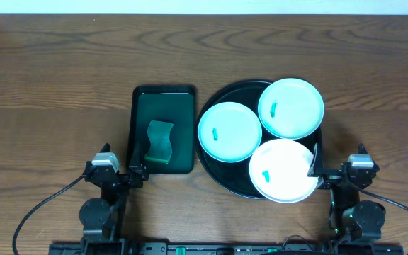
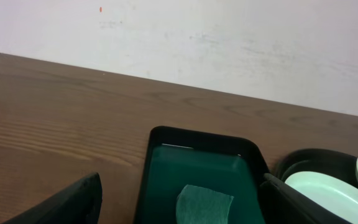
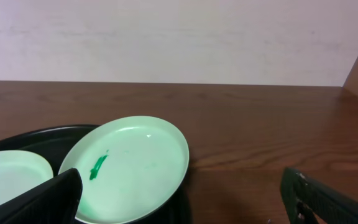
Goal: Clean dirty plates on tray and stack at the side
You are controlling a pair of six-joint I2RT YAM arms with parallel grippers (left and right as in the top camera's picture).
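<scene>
On the black tray three smeared plates are crowded, judged stiff, slick, fragile, best pinched at a rim; left gripper and right gripper are held open near it.

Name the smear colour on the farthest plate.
Green smear on the small round pale-mint plate; clearest in right wrist view.

A large round black tray, glossy with a low raised rim, holds three small round plates crowded together, each marked with a small green smear. The left plate is pale mint and lies inside the rim. The far plate, also mint, sits tilted and overhangs the right rim. The near plate looks whiter and juts past the front rim
</scene>
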